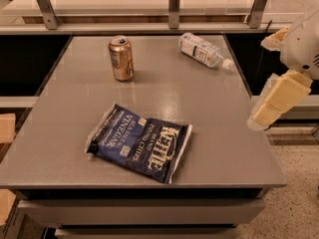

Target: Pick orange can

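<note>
You are looking down at a grey surface [209,108] that is carrying three things.

(a) The orange can [121,59] is standing upright in the far left part of the surface, with its silver top facing up. Nothing is touching it, and it is casting a faint reflection on the surface just in front of its base.

(b) A clear plastic bottle [203,50] with a white label is lying on its side in the far right part. Its cap is pointing toward the right edge, and it is lying well apart from the can.

(c) A dark blue chip bag [140,143] is lying flat near the front edge, left of centre, with its printed face up and its long side running at a slant.

(d) The gripper [277,101] is hanging off the surface, beyond its right edge, about level with the middle of the surface. It is showing as cream-coloured blocks below a white arm housing [303,44]. You cannot tell from this angle whether it is spread or pressed together. It appears to be holding nothing, and it is well apart from the can, with much of the width of the surface lying between them.

(e) A metal rail with upright posts [174,4] is running behind the far edge, and speckled floor [299,198] is showing at the lower right.
</note>
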